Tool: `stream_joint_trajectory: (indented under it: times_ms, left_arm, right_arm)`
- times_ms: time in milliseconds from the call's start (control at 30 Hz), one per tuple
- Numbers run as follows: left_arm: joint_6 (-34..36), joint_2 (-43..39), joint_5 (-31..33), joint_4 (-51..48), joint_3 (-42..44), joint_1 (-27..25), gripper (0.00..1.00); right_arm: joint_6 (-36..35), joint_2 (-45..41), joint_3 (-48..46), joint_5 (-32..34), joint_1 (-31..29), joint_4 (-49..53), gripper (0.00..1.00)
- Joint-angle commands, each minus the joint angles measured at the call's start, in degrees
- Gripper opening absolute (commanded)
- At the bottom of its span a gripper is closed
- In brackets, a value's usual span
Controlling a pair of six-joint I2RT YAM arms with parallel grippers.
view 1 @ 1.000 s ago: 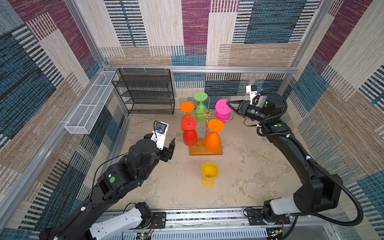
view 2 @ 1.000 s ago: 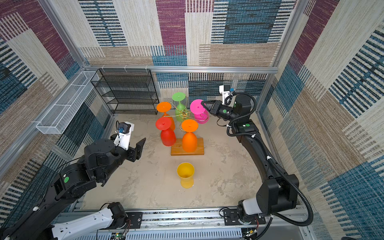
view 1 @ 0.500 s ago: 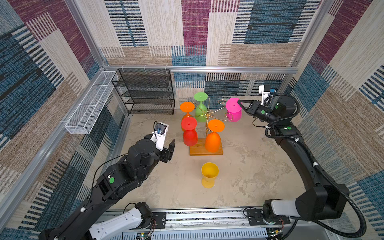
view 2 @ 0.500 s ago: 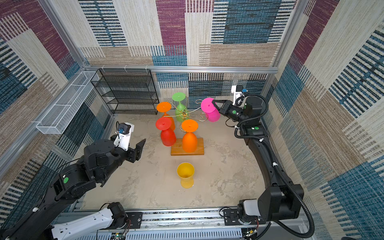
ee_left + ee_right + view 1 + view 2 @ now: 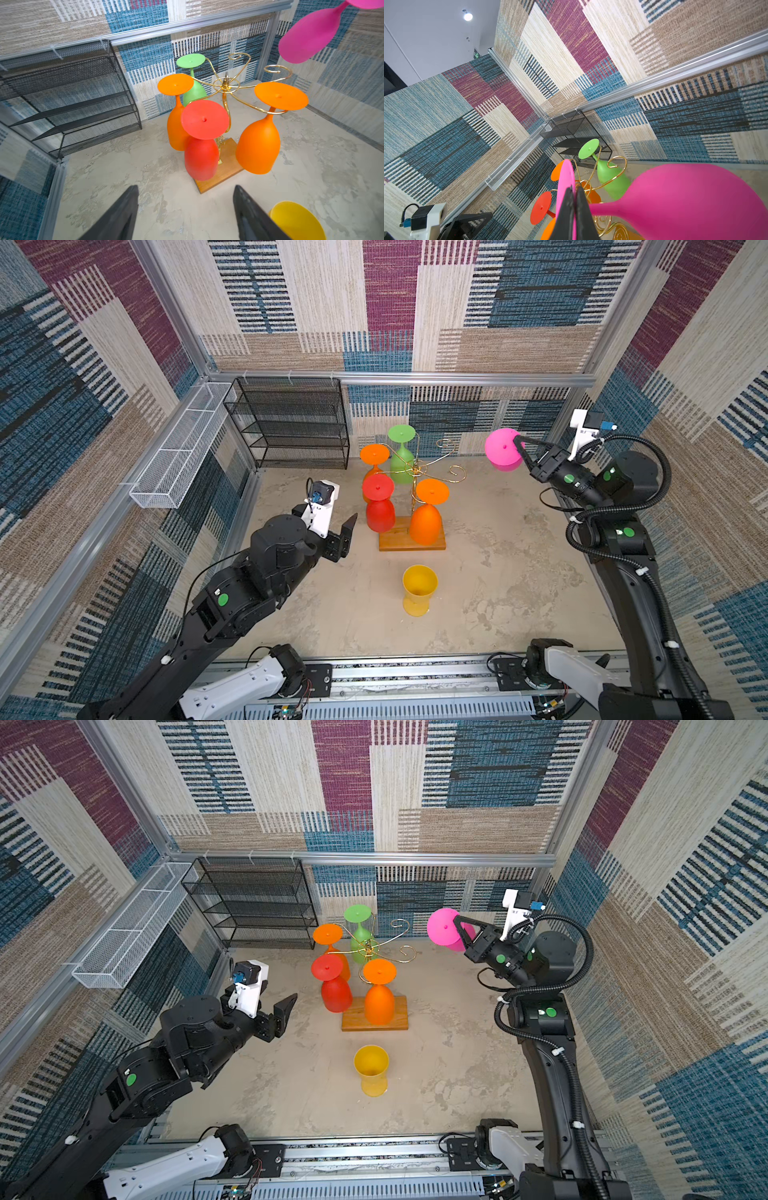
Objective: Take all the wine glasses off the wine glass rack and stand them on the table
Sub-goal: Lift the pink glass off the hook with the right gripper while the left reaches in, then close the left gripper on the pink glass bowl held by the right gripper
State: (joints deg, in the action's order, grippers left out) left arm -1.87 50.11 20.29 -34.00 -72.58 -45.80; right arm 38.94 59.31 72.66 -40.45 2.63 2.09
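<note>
- The pink wine glass (image 5: 500, 445) is off the rack (image 5: 414, 485). It hangs in the air to the rack's right, well apart from the gold wire, near the back right corner and above the table (image 5: 519, 572).
- It is carried foot up and bowl down, the same way up as the glasses on the hooks. That looks like the natural result of sliding it sideways out of a hook without turning it.
- Its long axis, foot to bowl, is tilted rather than plumb. The flat foot faces up and the bowl's mouth points downward. Which way it leans is hard to tell.
- The right gripper (image 5: 576, 194) is clamped on the flat foot near the rim, its fingers nearly together. The stem is probably the only part narrow enough to pinch, and the wide foot would stop the glass slipping through.
- The curled arms (image 5: 277, 68) on the rack's right side, nearest the pink glass, are bare.
- Four glasses hang foot up on the other arms: a green glass (image 5: 402, 448), a back orange glass (image 5: 375, 455), a red glass (image 5: 379, 506) and a front orange glass (image 5: 428, 514).
- A yellow glass (image 5: 419, 589) stands mouth up on the table, in front of the wooden base (image 5: 392, 542).
- The left gripper (image 5: 185, 188) has its fingers apart and holds nothing. It points at the rack from the front left, near the red glass but not touching, seemingly waiting.
</note>
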Motion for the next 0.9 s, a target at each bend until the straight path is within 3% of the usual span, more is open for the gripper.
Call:
stream_joint_trajectory:
  times_ms: [0,200,367,600,700,867]
  left_arm:
    - [-0.86,1.35,-11.04,7.26,-0.65,1.59,0.74]
    - [-3.34,3.93,-26.77,16.11,-0.48,5.80,0.74]
    - [-7.33,7.34,-40.98,22.75,-0.75,10.53,0.74]
    - [-25.07,13.66,-65.58,47.16,3.66,21.41,0.74]
    - [-32.30,16.49,-70.91,57.21,4.83,24.35,0.74]
    - [-34.48,18.32,-73.39,61.27,5.14,25.87,0.74]
  right_arm:
    - [0.63,-1.66,-0.18,-0.96,0.06,-5.72,0.00]
    - [10.44,-2.40,-4.21,-10.52,0.02,-25.81,0.00]
    - [17.88,-0.55,-5.51,-14.16,-1.66,-38.71,0.00]
    - [20.89,4.44,-4.70,-14.43,-13.00,-49.49,0.00]
    - [26.44,6.90,-5.67,-15.25,-15.10,-59.19,0.00]
    - [37.10,10.90,-8.33,-15.29,-16.13,-75.83,0.00]
